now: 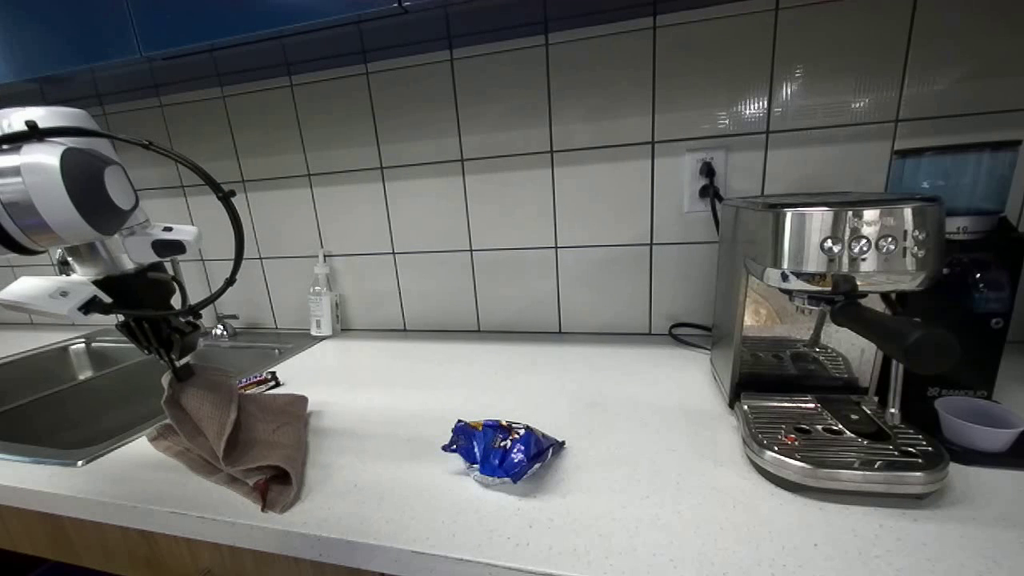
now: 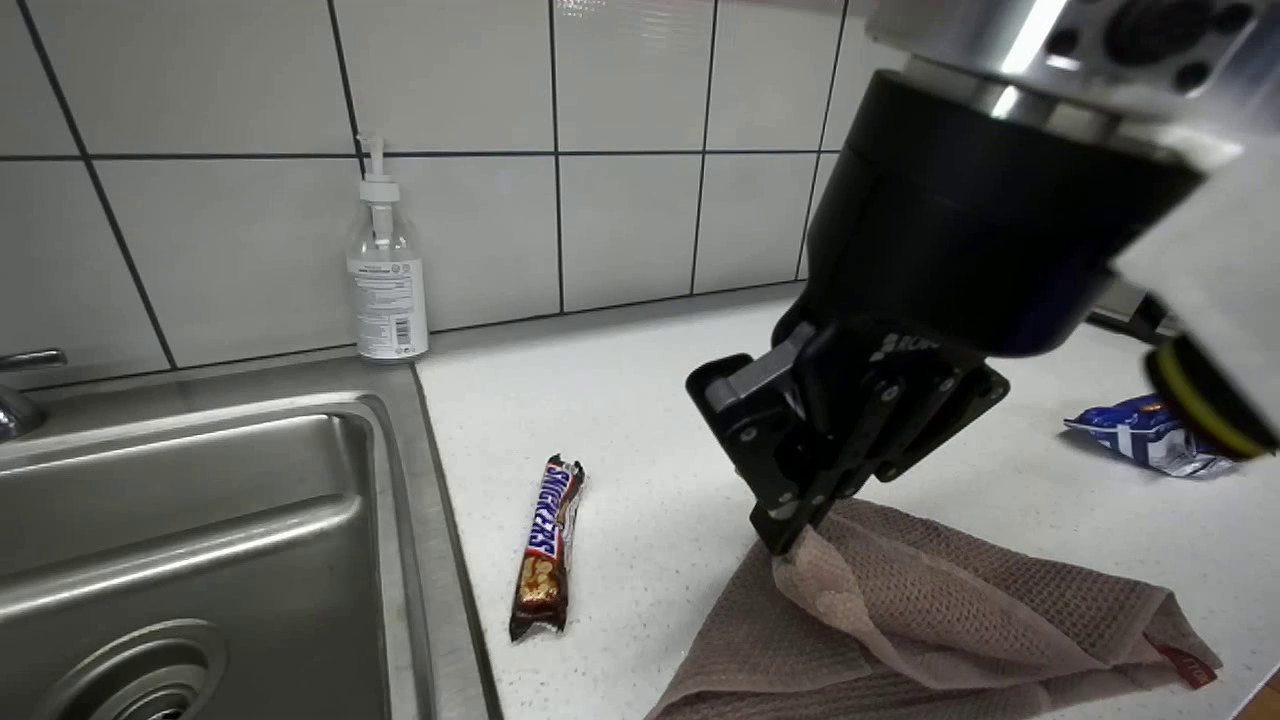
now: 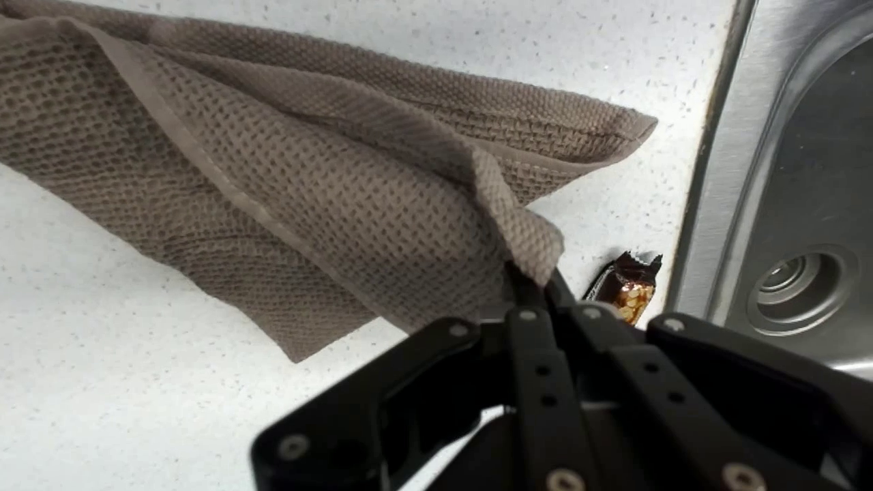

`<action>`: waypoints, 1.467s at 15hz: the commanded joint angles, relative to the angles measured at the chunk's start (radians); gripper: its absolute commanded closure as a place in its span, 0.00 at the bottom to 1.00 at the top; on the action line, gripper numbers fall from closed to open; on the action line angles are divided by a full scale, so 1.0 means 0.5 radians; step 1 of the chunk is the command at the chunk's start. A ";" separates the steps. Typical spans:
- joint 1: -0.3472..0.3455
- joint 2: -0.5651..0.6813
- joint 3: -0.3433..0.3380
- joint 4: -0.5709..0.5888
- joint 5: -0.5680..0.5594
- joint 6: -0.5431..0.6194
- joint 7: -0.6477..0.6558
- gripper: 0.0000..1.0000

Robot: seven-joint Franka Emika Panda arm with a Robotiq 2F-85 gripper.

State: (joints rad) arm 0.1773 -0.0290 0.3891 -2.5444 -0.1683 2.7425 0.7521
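My gripper (image 1: 182,372) is shut on a raised fold of a brown waffle-weave cloth (image 1: 240,436), a little above the white counter. The fingertips (image 2: 785,535) pinch the cloth (image 2: 960,610) near one end, and the rest drapes down onto the counter. In the wrist view the fingers (image 3: 543,283) close on a small tuft, and the cloth (image 3: 354,184) spreads to the left. A Snickers bar (image 2: 547,545) lies between the cloth and the sink. It is partly hidden behind the fingers in the wrist view (image 3: 624,290) and behind the cloth in an exterior view (image 1: 259,382).
A steel sink (image 2: 405,560) is set into the counter beside the bar. A clear pump bottle (image 2: 388,290) stands by the tiled wall. A crumpled blue packet (image 1: 502,450) lies mid-counter. An espresso machine (image 1: 848,240), a black grinder (image 1: 980,320) and a lavender bowl (image 1: 978,424) stand far along.
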 commanded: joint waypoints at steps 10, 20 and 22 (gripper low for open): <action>0.028 0.172 0.008 0.180 -0.181 -0.090 0.146 0.99; 0.039 0.131 0.017 0.136 -0.165 -0.092 0.121 0.42; 0.036 0.122 0.016 0.129 -0.154 -0.090 0.116 0.27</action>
State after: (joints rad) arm 0.1860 0.0438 0.3912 -2.4836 -0.2325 2.7276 0.7835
